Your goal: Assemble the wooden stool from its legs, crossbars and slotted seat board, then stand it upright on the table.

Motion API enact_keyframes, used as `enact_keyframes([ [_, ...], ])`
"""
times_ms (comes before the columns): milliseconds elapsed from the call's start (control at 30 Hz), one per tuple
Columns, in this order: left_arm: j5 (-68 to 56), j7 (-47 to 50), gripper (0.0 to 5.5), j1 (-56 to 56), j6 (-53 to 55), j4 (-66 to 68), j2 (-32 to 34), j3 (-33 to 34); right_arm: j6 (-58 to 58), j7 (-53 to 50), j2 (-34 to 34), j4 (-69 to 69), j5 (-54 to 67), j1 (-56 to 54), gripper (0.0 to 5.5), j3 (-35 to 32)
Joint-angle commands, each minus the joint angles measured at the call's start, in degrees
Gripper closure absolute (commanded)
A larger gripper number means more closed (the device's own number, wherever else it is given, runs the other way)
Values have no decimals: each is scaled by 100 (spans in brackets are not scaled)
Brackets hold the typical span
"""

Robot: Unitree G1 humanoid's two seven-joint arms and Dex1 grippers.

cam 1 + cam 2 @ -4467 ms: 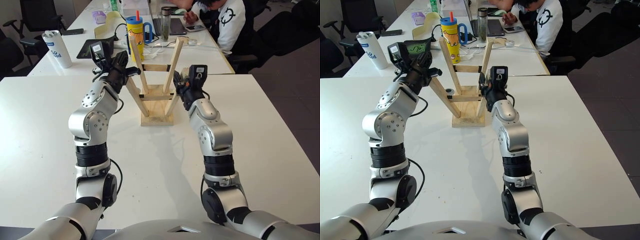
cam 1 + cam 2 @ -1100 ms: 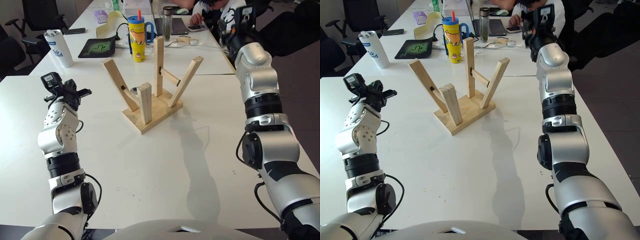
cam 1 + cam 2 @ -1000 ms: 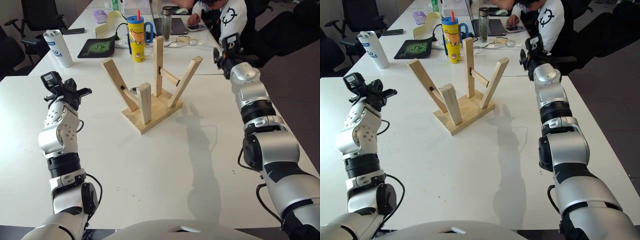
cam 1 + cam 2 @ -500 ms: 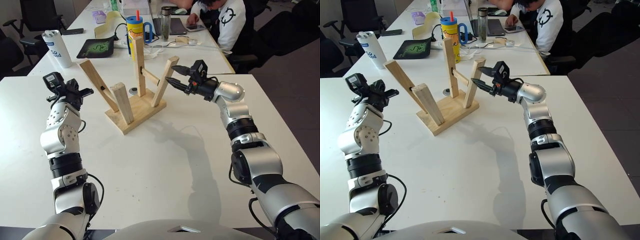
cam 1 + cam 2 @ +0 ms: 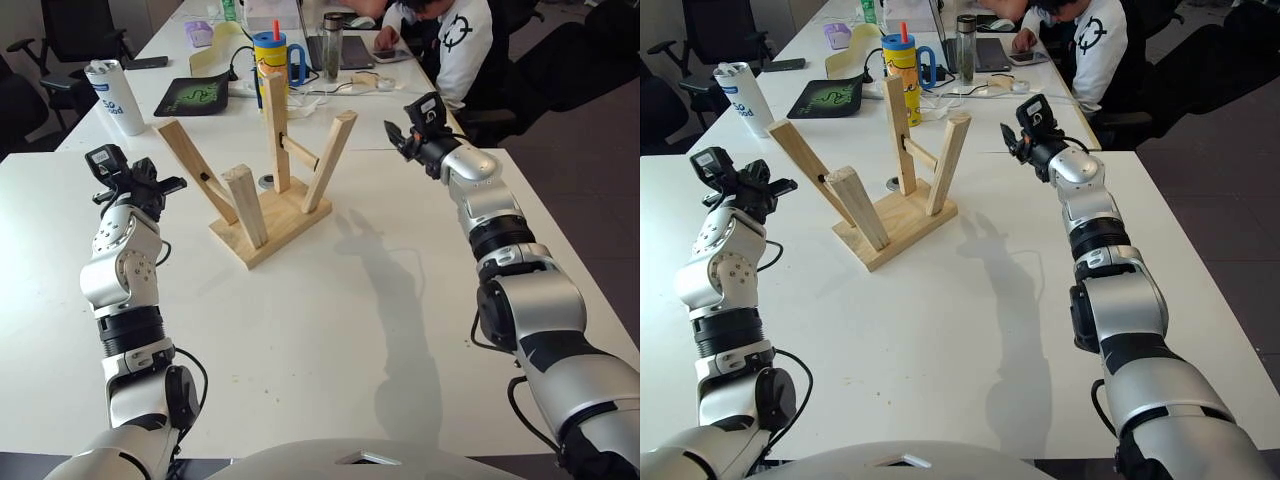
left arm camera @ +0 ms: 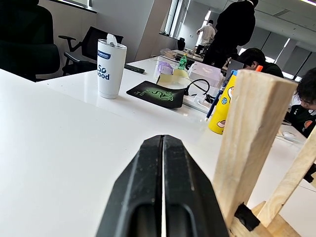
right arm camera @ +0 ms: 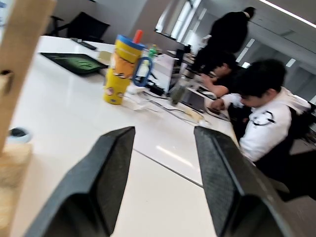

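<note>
Upturned stool (image 5: 283, 215), seemingly assembled, left end effector (image 6: 162, 144) pinched empty, right end effector (image 7: 163, 134) wide

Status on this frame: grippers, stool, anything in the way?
Left gripper shut, empty, left of stool. Right gripper open, empty, right of it. Stool upside down on table, legs up. Small round cap behind it.

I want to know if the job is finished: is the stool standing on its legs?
No, the stool rests upside down on its seat board, with its legs pointing up.
</note>
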Motion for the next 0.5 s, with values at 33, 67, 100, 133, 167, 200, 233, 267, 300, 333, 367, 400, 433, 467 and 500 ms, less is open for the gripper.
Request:
enact_keyframes([
  [33,-14,21,550,-130,48,-21,2,-74,62,-235,497,489,207,-789,328,-326],
  [67,-22,25,550,-145,49,-24,3,-80,86,-217,583,603,110,-886,328,-295],
  [100,-30,27,550,-152,48,-30,2,-85,91,-155,650,691,33,-955,328,-262],
  [133,-32,25,550,-166,36,-11,1,-93,52,-34,707,752,-30,-1009,328,-222],
  [167,-31,23,550,-188,22,14,-6,-105,49,244,757,807,-86,-1050,328,-176],
  [200,-31,22,550,-201,16,27,-9,-114,75,562,797,848,-122,-1076,328,-142],
  [233,-33,20,550,-221,11,39,-15,-123,24,993,804,870,-218,-1077,328,-30],
  [267,-37,17,550,-240,10,45,-19,-131,-23,1624,782,877,-327,-1049,328,116],
  [300,-43,13,550,-254,8,48,-24,-135,-71,2208,738,874,-431,-1018,328,245],
  [333,-52,10,550,-250,7,36,-25,-128,-159,2777,678,857,-524,-984,328,374],
  [367,-59,16,550,-246,3,30,-32,-118,-263,3286,613,826,-567,-961,328,466],
  [400,-64,21,550,-234,0,21,-36,-109,-327,3714,567,791,-535,-961,328,491],
  [433,-70,27,550,-216,1,8,-42,-97,-311,4211,528,748,-450,-981,328,497],
  [467,-73,29,550,-200,2,-4,-46,-91,-293,4704,499,692,-372,-995,328,516],
  [500,-76,32,550,-187,7,-13,-49,-84,-229,5330,483,598,-287,-977,328,557],
])
